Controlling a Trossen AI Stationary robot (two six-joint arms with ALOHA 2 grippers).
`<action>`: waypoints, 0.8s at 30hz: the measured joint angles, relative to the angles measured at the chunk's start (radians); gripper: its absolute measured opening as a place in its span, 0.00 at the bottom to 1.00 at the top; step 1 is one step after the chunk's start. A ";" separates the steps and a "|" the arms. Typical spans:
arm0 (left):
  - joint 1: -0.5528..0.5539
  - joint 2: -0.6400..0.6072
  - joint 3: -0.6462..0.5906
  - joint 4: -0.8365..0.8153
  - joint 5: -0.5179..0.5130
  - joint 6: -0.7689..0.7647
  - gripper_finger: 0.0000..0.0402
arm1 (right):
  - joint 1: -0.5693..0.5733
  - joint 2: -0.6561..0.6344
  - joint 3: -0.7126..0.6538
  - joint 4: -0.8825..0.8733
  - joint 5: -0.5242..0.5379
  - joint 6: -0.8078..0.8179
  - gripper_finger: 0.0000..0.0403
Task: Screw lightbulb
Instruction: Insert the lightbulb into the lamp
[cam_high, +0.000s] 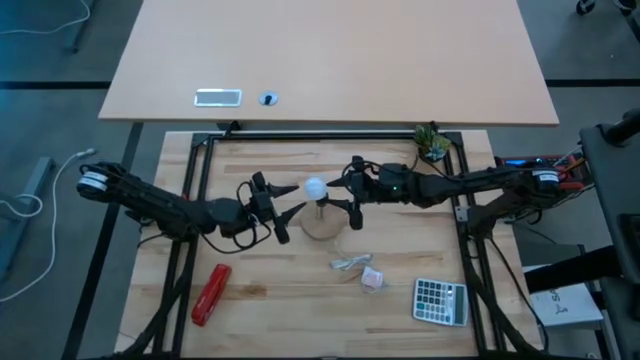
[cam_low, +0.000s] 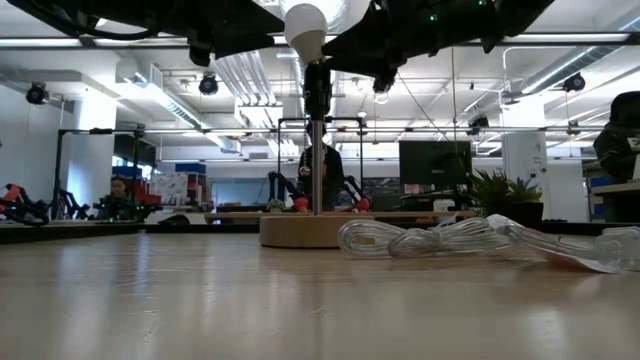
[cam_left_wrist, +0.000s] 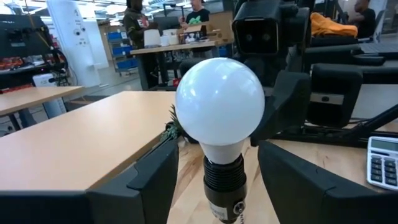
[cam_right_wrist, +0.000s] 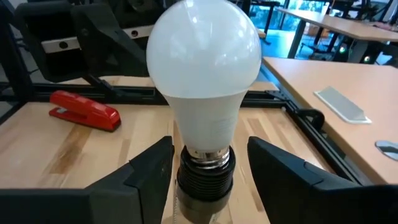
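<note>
A white frosted lightbulb (cam_high: 315, 187) stands upright in a black socket (cam_left_wrist: 224, 180) on a thin post, which rises from a round wooden disc (cam_high: 322, 224) at mid-table. My left gripper (cam_high: 290, 212) comes at it level from the table's left. It is open, with one finger (cam_left_wrist: 155, 180) on each side of the socket below the globe, and gaps show. My right gripper (cam_high: 342, 205) reaches in level from the right, also open. Its fingers (cam_right_wrist: 149, 171) flank the socket (cam_right_wrist: 205, 171) and the bulb's neck (cam_right_wrist: 205, 134).
A coiled bundle of clear cord and a small pinkish packet (cam_high: 373, 279) lie just near of the disc. A calculator (cam_high: 440, 300) is at the near right and a red stapler (cam_high: 211, 293) at the near left. A small plant (cam_high: 432, 142) stands at the far right.
</note>
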 joint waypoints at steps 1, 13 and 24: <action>0.003 0.000 0.000 0.000 0.000 0.000 0.51 | 0.000 -0.001 0.001 0.001 0.000 0.000 0.50; 0.018 0.000 0.000 0.004 0.049 -0.001 0.39 | 0.000 -0.008 0.001 -0.019 0.000 0.000 0.49; 0.029 0.000 0.000 0.004 0.072 0.000 0.29 | 0.000 -0.008 0.026 -0.049 0.000 -0.005 0.49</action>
